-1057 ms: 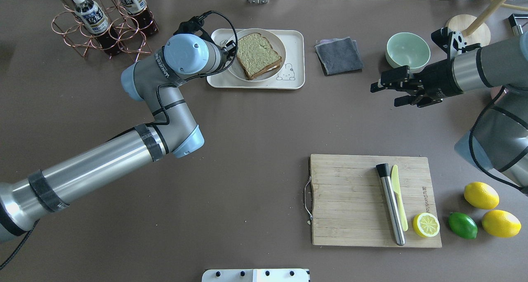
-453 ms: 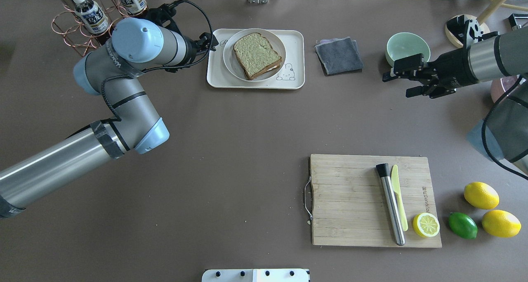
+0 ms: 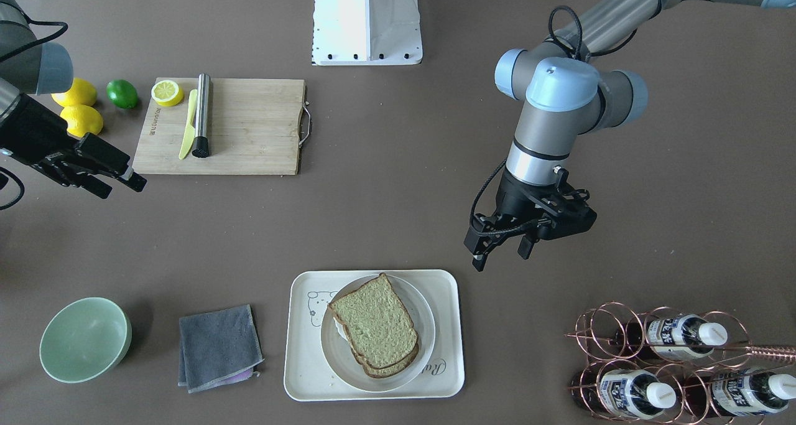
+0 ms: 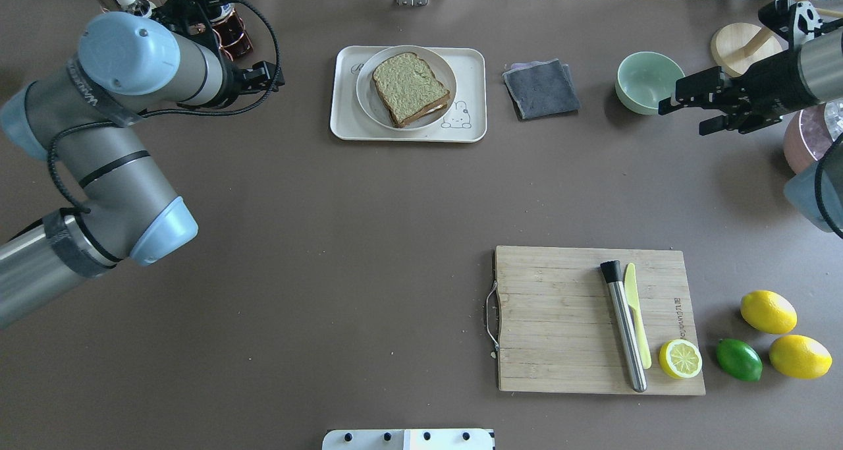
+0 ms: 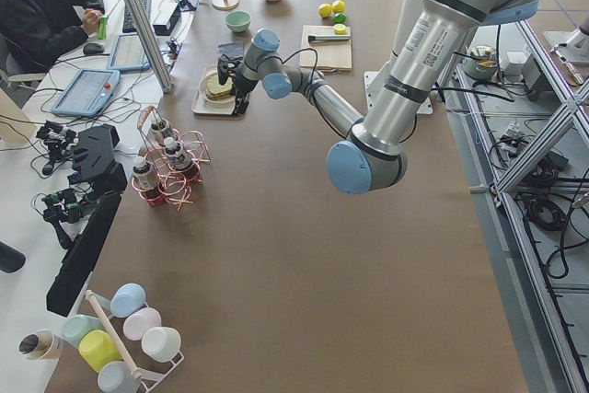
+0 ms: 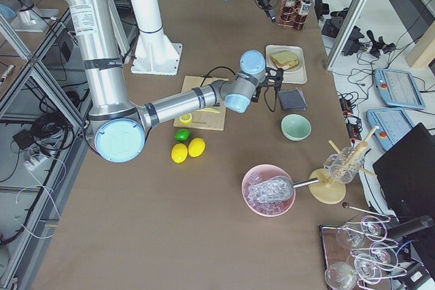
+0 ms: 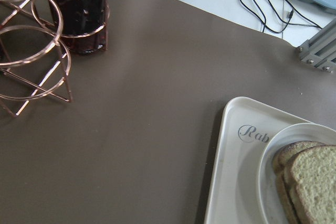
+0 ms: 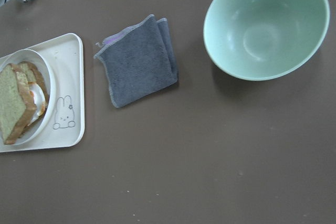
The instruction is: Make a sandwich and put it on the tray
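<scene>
We see the sandwich [image 4: 409,87] on a white plate [image 4: 364,101] on the tray [image 4: 344,126] — its egg [image 8: 37,101] barely peeks out. Our left gripper [image 3: 501,251] and right gripper [image 4: 689,116] hang well aside, jaws apart, empty.

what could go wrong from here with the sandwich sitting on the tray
1. The top slice of the sandwich sits skewed over the lower one on the plate, so a bump to the tray might slide it off.
2. The left gripper hangs open near the copper bottle rack; a wide swing could clip the bottles.
3. The right gripper hangs open close to the green bowl and could nudge it.
</scene>
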You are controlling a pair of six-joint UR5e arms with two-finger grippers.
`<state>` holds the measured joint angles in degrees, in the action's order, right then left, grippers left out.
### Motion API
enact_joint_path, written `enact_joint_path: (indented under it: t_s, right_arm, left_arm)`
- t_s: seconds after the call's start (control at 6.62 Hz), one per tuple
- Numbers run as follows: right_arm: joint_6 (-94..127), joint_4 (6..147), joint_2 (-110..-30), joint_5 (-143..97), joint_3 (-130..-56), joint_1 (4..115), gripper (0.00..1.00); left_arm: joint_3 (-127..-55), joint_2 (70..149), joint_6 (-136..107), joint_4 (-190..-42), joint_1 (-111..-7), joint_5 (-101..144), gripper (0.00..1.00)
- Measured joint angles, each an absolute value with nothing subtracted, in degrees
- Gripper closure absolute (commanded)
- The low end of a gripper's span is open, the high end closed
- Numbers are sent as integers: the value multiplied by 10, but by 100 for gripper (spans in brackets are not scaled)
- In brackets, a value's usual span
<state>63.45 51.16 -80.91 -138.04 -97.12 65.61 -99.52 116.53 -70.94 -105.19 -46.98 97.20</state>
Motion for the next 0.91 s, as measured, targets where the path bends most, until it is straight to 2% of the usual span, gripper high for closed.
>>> enact_joint_path:
  t_s: [0.15, 0.45, 0.91]
  right_arm:
    - [540, 567, -824, -1385, -971, 682, 0]
    - [327, 706, -842, -1362, -973, 738, 0]
    - [63, 887, -839, -1267, -963, 801, 0]
  left_arm:
    - [-1045, 1128, -643, -1000, -496, 974, 2]
    - [-1083, 1064, -463, -942, -590, 1030, 2]
    - [-1028, 990, -180, -921, -742, 1158, 2]
